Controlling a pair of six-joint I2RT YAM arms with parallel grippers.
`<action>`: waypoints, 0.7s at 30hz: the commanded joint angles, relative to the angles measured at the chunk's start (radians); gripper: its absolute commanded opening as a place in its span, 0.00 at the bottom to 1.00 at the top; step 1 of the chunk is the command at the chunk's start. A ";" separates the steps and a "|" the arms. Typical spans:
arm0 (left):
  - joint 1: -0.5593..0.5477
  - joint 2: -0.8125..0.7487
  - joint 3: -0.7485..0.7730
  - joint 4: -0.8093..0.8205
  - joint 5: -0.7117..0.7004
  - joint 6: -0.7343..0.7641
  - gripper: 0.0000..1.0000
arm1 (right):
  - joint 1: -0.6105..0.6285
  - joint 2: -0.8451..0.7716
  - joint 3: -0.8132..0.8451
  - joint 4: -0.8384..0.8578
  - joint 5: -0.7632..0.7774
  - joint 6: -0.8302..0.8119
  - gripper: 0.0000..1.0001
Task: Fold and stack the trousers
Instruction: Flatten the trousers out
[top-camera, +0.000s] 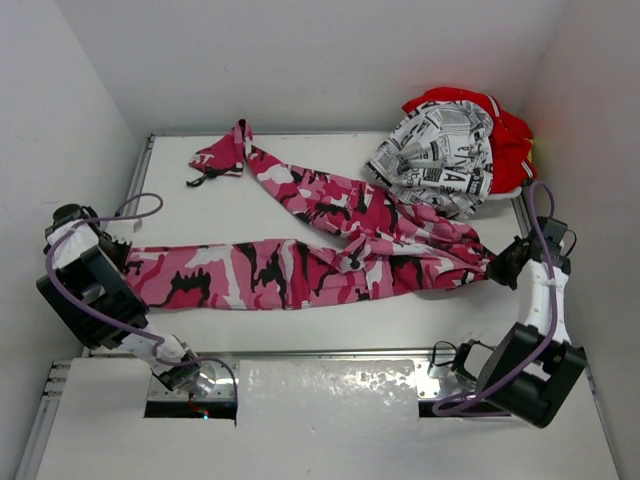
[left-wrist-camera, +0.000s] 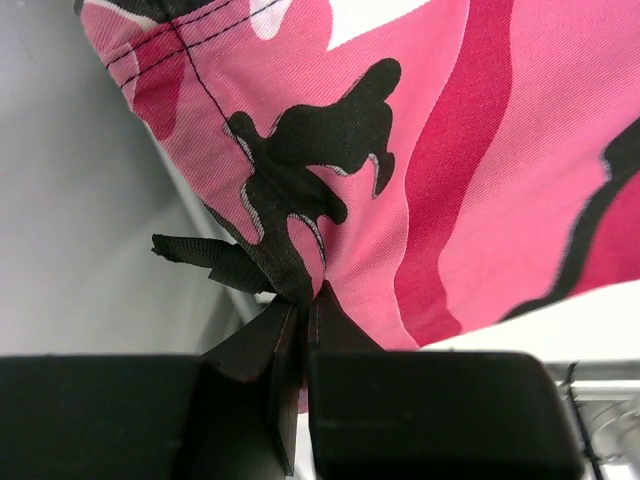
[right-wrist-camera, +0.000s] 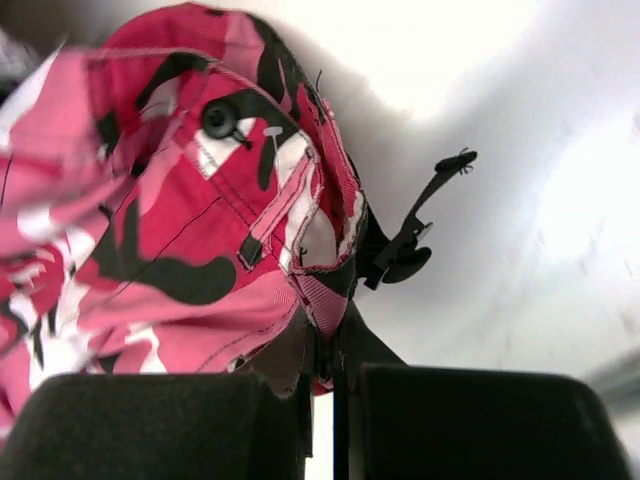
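The pink, white, black and crimson camouflage trousers lie spread across the white table. One leg runs left along the front and the other slants to the back left. My left gripper is shut on the hem of the front leg; in the left wrist view its jaws pinch the cloth beside a black strap. My right gripper is shut on the waistband at the right end, and its fingertips clamp the waist edge below a black button. The newsprint-patterned trousers lie crumpled on the red trousers at the back right.
White walls close in the table on the left, back and right. A metal rail runs along the near edge, with a white sheet in front of it. A black cord with a toggle hangs off the waistband.
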 joint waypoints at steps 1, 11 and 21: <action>0.046 -0.042 0.051 -0.024 -0.085 0.103 0.00 | -0.005 -0.078 0.070 -0.181 0.057 -0.008 0.00; 0.152 0.070 0.253 -0.152 -0.062 0.195 0.00 | -0.046 -0.182 0.179 -0.240 0.245 0.158 0.00; 0.152 0.030 0.090 -0.110 -0.065 0.252 0.00 | -0.057 -0.317 -0.017 -0.384 0.445 0.211 0.00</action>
